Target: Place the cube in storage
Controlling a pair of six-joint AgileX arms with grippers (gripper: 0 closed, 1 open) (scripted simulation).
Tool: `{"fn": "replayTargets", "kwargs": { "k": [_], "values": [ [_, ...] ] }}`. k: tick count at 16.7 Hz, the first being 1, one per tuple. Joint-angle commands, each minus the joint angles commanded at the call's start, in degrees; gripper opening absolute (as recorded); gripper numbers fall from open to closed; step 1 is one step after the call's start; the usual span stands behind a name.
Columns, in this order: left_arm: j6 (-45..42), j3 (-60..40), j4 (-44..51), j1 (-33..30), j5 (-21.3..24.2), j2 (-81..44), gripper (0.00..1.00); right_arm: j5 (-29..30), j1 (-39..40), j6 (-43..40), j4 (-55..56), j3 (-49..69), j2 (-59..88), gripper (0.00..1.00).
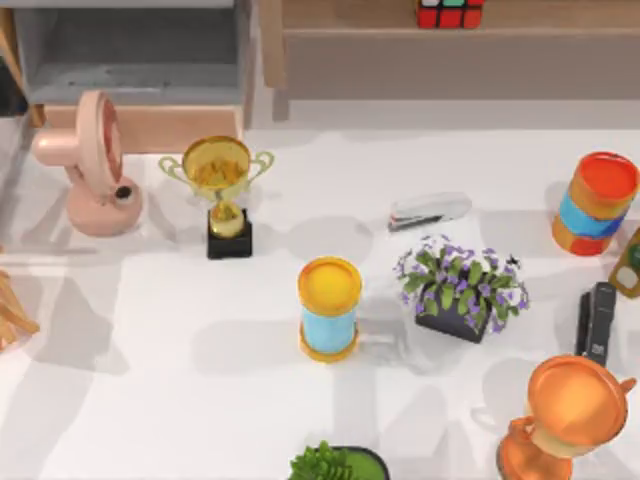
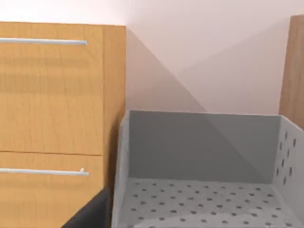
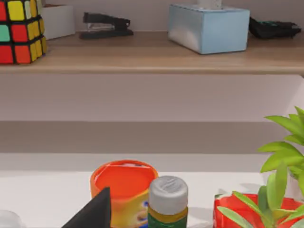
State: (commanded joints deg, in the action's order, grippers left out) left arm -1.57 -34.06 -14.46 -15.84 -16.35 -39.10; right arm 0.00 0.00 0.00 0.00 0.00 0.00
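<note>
The cube (image 1: pixel 450 12) rests on a wooden shelf (image 1: pixel 380 20) at the table's back, right of centre; its red, yellow and green stickers sit in a black grid. In the right wrist view the cube (image 3: pixel 21 31) is on that shelf (image 3: pixel 152 59), well ahead of a dark part of my right gripper (image 3: pixel 95 211). An open grey drawer (image 1: pixel 130 55) stands at the back left. The left wrist view looks into this drawer (image 2: pixel 204 204), with its perforated floor bare, beside wooden drawer fronts (image 2: pixel 47 90). A dark part of my left gripper (image 2: pixel 90 213) shows there.
On the table stand a pink fan (image 1: pixel 90 165), gold trophy (image 1: pixel 225 195), yellow-blue can (image 1: pixel 329 308), purple-flowered plant (image 1: pixel 462 285), white stapler (image 1: pixel 430 211), orange can (image 1: pixel 595 203), black stapler (image 1: pixel 598 322) and copper trophy (image 1: pixel 565 420). A tissue box (image 3: pixel 209 26) shares the shelf.
</note>
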Motion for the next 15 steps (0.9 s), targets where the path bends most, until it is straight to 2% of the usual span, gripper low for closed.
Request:
{"fn": "replayTargets", "kwargs": {
  "k": [9,12,15],
  "values": [
    [-0.99,-43.82,-16.94,-22.07,-20.06,-66.58,1.0,0.0,0.0,0.0,0.0,0.0,0.0,1.0],
    [-0.59,-54.95,-20.92,-27.88,-25.21,-83.43,1.0,0.0,0.0,0.0,0.0,0.0,0.0,1.0],
    [0.06,-62.93,-23.73,-32.01,-28.9,-94.98,1.0,0.0,0.0,0.0,0.0,0.0,0.0,1.0]
  ]
}}
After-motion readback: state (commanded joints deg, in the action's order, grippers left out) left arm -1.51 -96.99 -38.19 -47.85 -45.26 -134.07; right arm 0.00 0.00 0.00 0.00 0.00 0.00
